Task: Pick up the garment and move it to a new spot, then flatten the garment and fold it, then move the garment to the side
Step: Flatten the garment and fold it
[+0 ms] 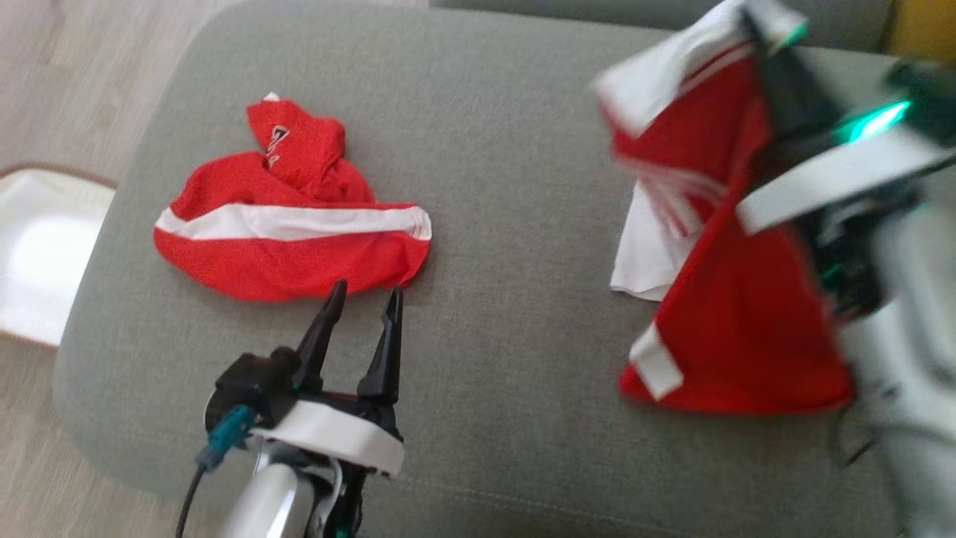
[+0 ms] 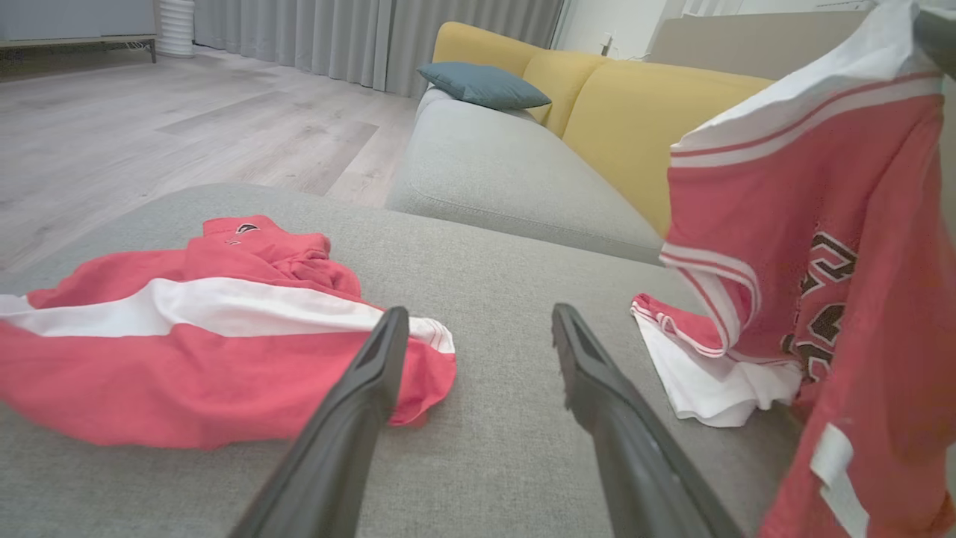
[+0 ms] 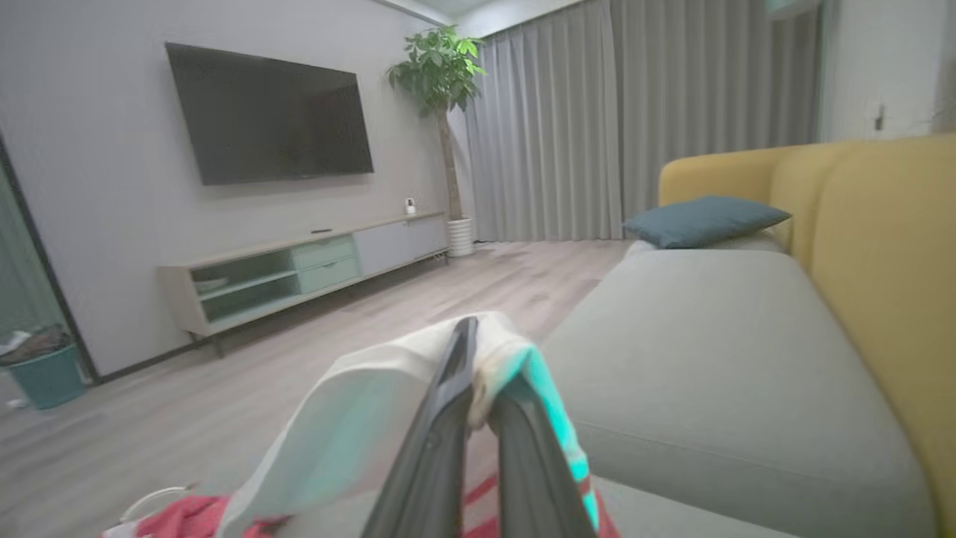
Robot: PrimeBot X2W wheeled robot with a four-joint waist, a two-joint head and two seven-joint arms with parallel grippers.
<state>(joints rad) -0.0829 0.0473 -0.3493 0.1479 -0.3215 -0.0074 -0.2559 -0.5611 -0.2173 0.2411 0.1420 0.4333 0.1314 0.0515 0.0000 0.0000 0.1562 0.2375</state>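
Note:
The garment (image 1: 717, 246), a red jersey with white trim and dark lettering, hangs lifted over the right side of the grey cushion (image 1: 508, 224), its lower hem resting on the fabric. My right gripper (image 1: 765, 33) is shut on its white top edge. In the right wrist view the gripper (image 3: 478, 359) shows its fingers pinched together on the white cloth. The jersey (image 2: 821, 246) hangs at the right of the left wrist view. My left gripper (image 1: 367, 293) stands open and empty low over the cushion, just in front of a second red garment (image 1: 291, 232); its spread fingers (image 2: 478, 329) hold nothing.
The second red garment (image 2: 209, 336), with a white stripe, lies crumpled on the cushion's left half. A white tray-like object (image 1: 45, 246) sits on the wooden floor at left. A yellow sofa back (image 2: 635, 112) and a teal pillow (image 2: 482, 84) lie beyond.

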